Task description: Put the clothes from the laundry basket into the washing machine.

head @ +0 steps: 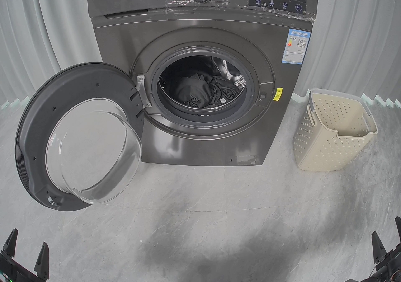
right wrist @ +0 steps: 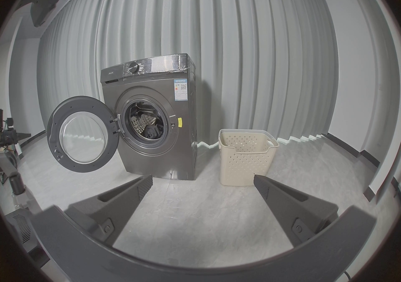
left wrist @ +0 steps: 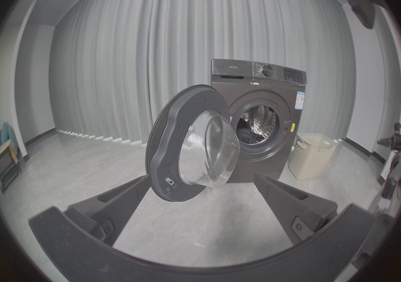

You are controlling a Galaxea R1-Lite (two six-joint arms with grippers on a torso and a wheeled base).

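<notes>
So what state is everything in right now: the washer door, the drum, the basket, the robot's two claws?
Washing machine door: swung wide open.
Drum: holds dark clothes.
Laundry basket: upright on the floor beside the machine, no clothes visible inside.
Left gripper: open, holding nothing.
Right gripper: open, holding nothing.

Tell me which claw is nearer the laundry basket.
Right. The right claw sits in front of the laundry basket; the left claw is far across the floor, in front of the open door.
</notes>
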